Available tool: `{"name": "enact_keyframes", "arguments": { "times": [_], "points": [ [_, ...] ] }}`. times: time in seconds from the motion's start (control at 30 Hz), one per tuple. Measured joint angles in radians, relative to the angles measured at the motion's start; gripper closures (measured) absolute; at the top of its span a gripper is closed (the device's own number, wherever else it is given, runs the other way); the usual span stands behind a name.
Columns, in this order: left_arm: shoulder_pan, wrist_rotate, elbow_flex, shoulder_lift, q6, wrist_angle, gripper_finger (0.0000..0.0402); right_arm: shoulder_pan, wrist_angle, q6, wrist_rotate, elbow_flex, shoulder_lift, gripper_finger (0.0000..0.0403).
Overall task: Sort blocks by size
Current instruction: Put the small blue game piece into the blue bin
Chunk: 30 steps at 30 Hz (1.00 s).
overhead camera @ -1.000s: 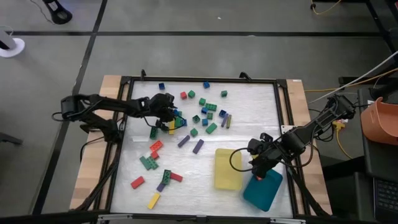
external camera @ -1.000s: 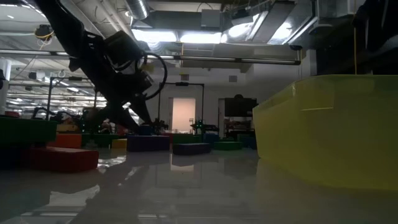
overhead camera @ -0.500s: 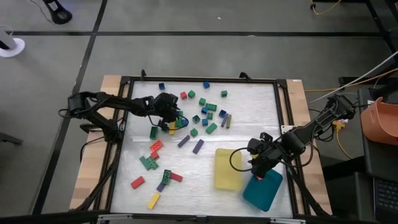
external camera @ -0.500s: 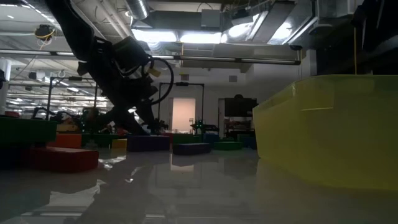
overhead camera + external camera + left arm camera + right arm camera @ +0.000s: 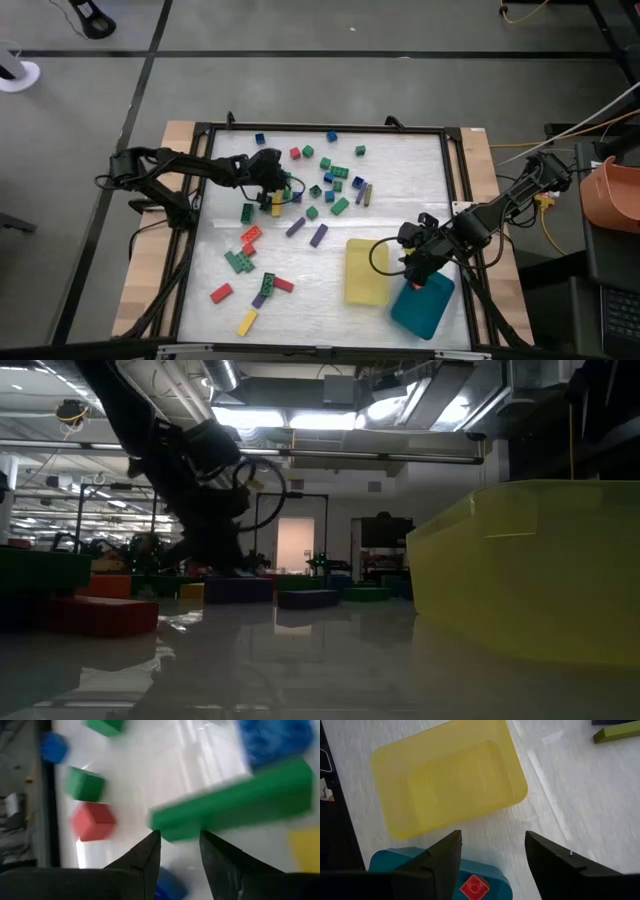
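Many small coloured blocks (image 5: pixel 330 185) lie scattered over the white table top, most of them at its far middle and near left. My left gripper (image 5: pixel 278 188) is low in the far cluster. In the left wrist view it (image 5: pixel 177 842) has its fingertips at one end of a long green block (image 5: pixel 235 800) that lies flat. I cannot tell whether they touch it. My right gripper (image 5: pixel 412 268) is open and empty over the teal tray (image 5: pixel 422 305), beside the yellow tray (image 5: pixel 366 270). A red block (image 5: pixel 474 887) lies in the teal tray.
A red cube (image 5: pixel 92 821), a green cube (image 5: pixel 85 785) and blue blocks (image 5: pixel 275 740) lie close round my left gripper. A dark frame (image 5: pixel 200 130) runs round the table top. The yellow tray (image 5: pixel 450 780) has nothing in it. Bare table lies between the trays and the near-left blocks (image 5: pixel 250 260).
My left gripper has gone a little toward the table's right edge and near edge, deeper into the far cluster of blocks. My right arm has kept still.
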Motion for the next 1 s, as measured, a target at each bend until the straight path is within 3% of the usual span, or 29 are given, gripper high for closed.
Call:
{"name": "enact_keyframes", "arguments": {
  "times": [0.27, 0.63, 0.83, 1.0],
  "points": [
    [0.003, -0.016, 0.068, -0.002, -0.058, 0.001, 0.0275, 0.000, 0.000, 0.000, 0.000, 0.000, 0.000, 0.0185],
    [0.050, -0.089, 0.145, -0.002, -0.626, -0.206, 0.0274, 0.000, -0.001, -0.007, 0.001, 0.000, 0.000, 0.0185],
    [0.053, -0.133, 0.147, -0.003, -0.710, -0.252, 0.0274, 0.000, -0.001, -0.011, 0.007, 0.000, 0.000, 0.0185],
    [0.052, -0.271, 0.147, -0.003, -0.820, -0.275, 0.0274, 0.000, -0.002, -0.011, 0.007, 0.000, 0.000, 0.0185]
  ]
}}
